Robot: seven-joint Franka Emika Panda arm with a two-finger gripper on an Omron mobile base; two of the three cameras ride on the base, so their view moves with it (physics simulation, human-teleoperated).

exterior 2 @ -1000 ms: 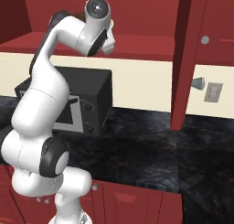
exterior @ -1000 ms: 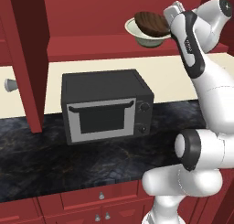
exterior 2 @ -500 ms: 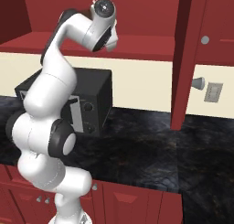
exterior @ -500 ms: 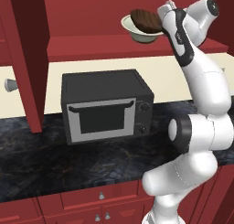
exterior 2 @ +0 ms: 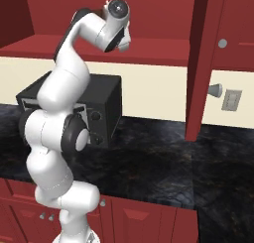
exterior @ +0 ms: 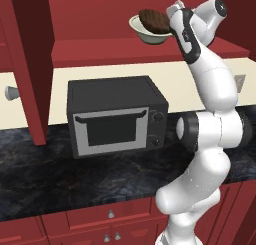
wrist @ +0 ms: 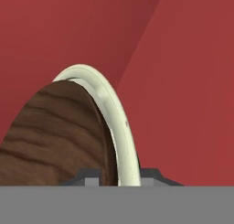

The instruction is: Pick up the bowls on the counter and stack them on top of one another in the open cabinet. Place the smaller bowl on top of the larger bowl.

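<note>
Nearest you runs the dark bench (exterior: 60, 189), with red drawers (exterior: 110, 219) below its front edge. The black microwave (exterior: 117, 116) stands on it, well back against the cream wall, and I'll take that as your landmark. The bench to the left, right and front of the microwave is bare stone.

Above the microwave, and a little to its right in the left base view, the open cabinet (exterior: 100, 51) shows its flat red shelf and red back panel. The cream bowl (exterior: 145, 33) is held just above that shelf, directly above the right end of the microwave. The brown bowl (exterior: 154, 20) lies tilted inside the cream one, its right edge dipping toward the arm.

Your jaws are up at shelf height above the microwave's right side, at the right rim of the two bowls. In the hand view the brown bowl (wrist: 55, 136) and the cream rim (wrist: 119, 127) run down between the two finger tips (wrist: 91, 176), which stand close together. They look clenched on the cream bowl's rim, though the contact is too tight in the frame for me to be certain the brown rim is outside the grip.
</note>
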